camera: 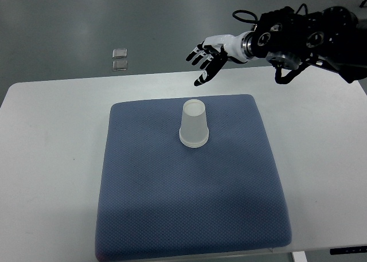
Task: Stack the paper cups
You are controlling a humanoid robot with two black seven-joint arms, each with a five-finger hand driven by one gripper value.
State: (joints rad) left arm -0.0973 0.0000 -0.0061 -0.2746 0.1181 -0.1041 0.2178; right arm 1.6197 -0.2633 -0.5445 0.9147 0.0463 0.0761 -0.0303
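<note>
A stack of paper cups (pixel 194 124) stands upside down near the middle of the far edge of a blue quilted mat (pixel 189 216), the narrow closed base up and the wide rim down on the fabric; the doubled lip at the bottom suggests more than one cup nested, though how many cannot be told. Its long axis is near vertical, and the base appears tipped a little toward 11 o'clock only because the camera looks down steeply. The mat probably serves to keep the light cups from sliding on the white bench (pixel 46 136), and rim-down gives them the steadiest footing. The right robot hand (pixel 207 57) hovers well apart from the cups, at about 1 o'clock from them, beyond the mat's far edge, with its arm coming in from the upper right. Its fingers (pixel 198 55) are spread wide and relaxed, pointing toward 8 o'clock, holding nothing. With no loose cup on the mat, the stacking looks finished or nearly so, and the empty hand is consistent with that. On the grey floor at 11 o'clock lie two small clear tiles (pixel 119 59), unrelated to the task. The left arm does not appear.
</note>
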